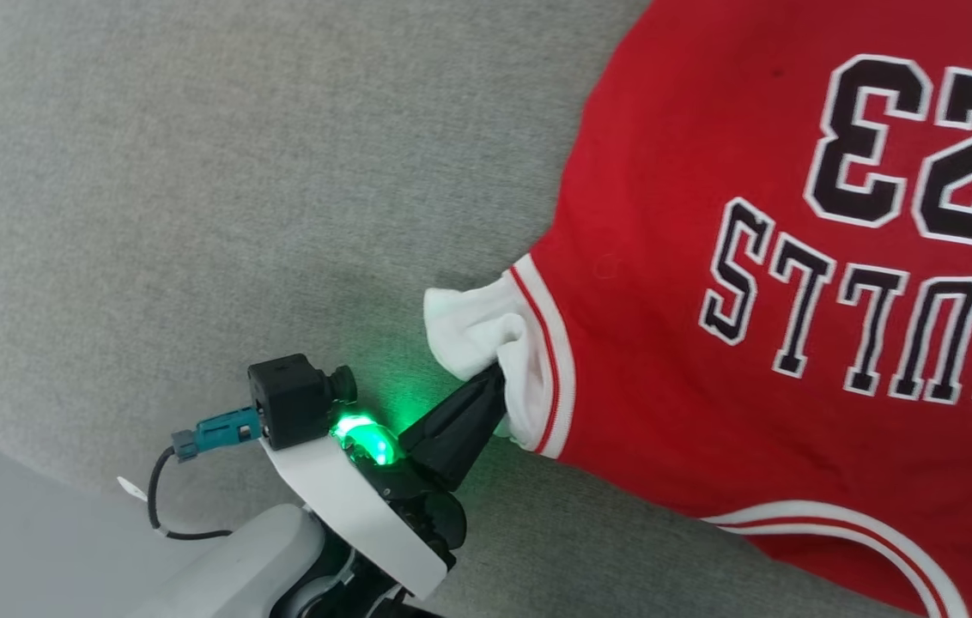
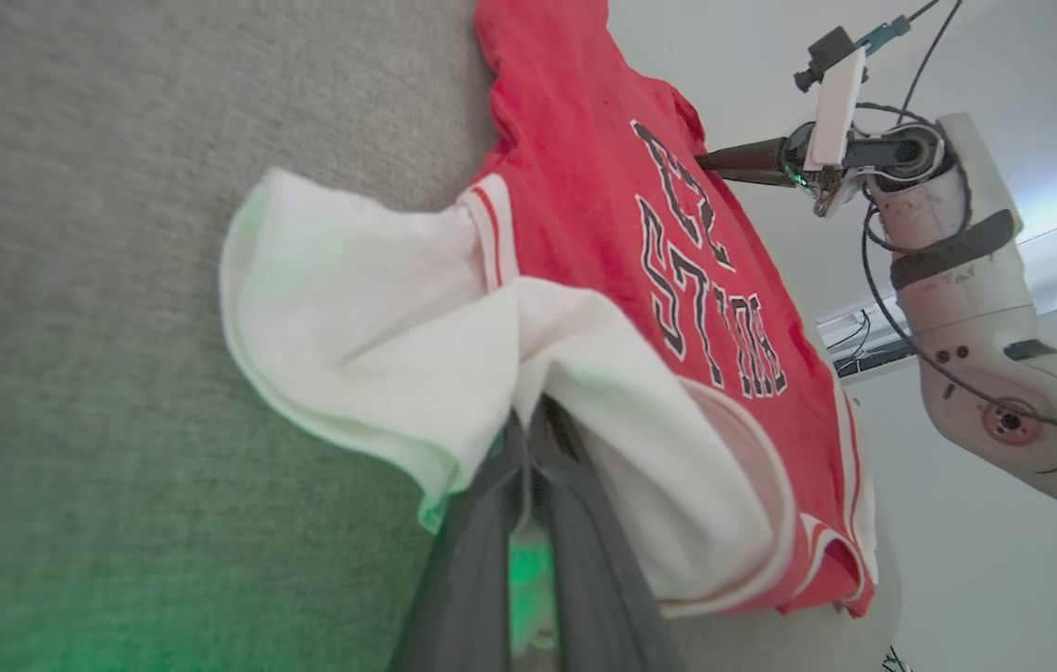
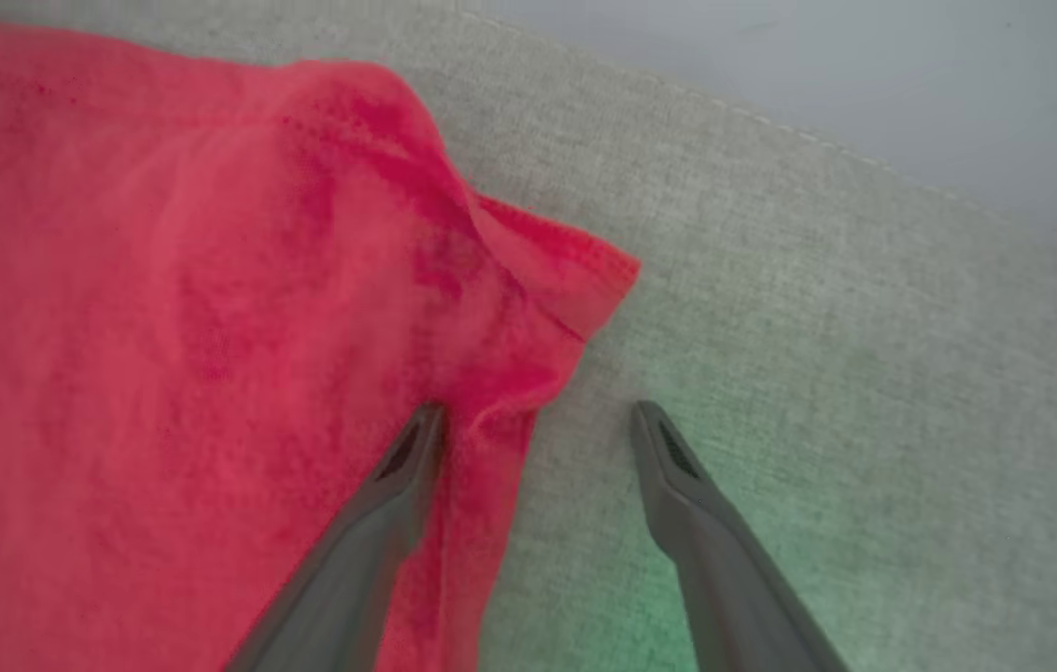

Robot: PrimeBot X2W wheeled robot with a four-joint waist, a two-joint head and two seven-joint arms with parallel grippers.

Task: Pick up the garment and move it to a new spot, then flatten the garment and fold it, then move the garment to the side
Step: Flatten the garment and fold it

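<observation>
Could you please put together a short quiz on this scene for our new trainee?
1. True or false: the left gripper is shut on the white sleeve of the red jersey-style T-shirt with black, white-outlined lettering.
2. How does the right gripper stand? A: shut on the hem. B: open, astride the shirt's red edge, one finger over the cloth and one over the grey woven fabric surface. C: shut, well away from the shirt.
3. Which number is printed on the shirt?

Key: 1 true; 2 B; 3 the number 23.
</observation>
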